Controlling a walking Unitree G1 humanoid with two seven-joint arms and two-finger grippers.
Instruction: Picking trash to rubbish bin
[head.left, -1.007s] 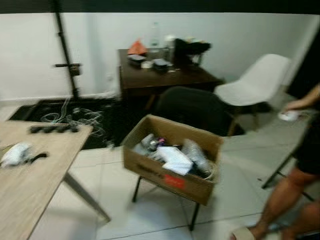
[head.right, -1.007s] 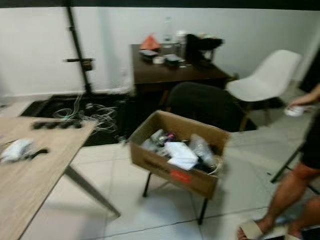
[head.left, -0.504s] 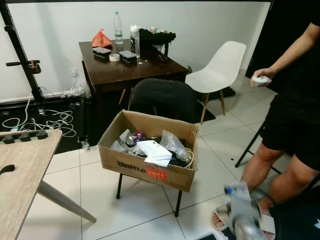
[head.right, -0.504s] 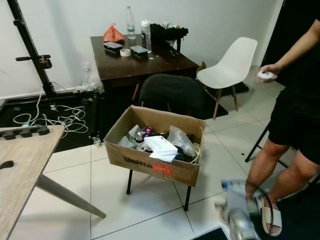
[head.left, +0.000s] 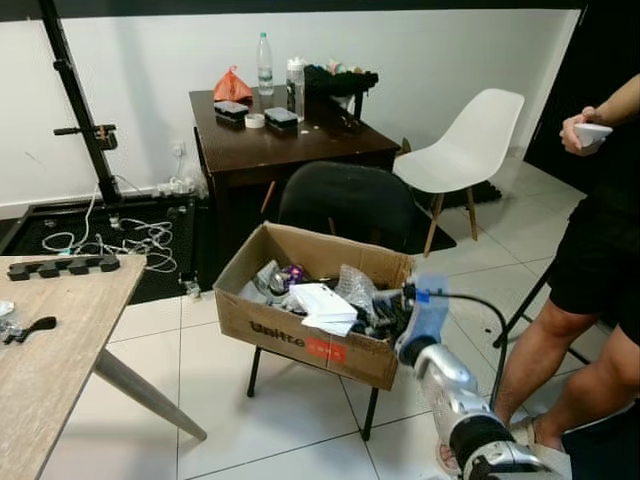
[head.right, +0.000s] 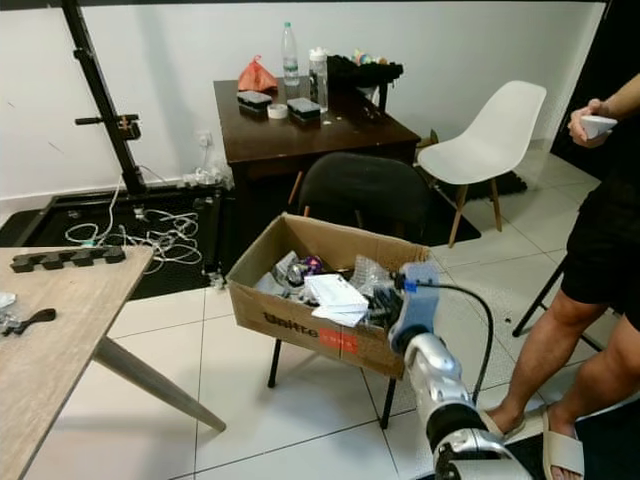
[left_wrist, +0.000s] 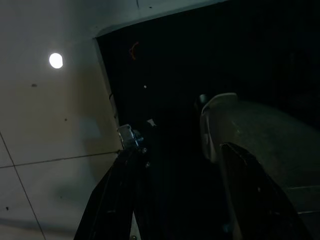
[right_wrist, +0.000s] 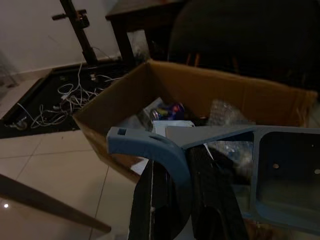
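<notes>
The right gripper is pinching a blue plastic piece just over the cardboard box of trash on the chair, likely to drop it in.

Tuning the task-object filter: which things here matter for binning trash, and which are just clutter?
Job:
- right gripper, over the box
- blue piece in it
- box of trash, on the black chair

Lying about:
- bottle on the dark table
- white chair
- cables
- wooden table
- person standing by
</notes>
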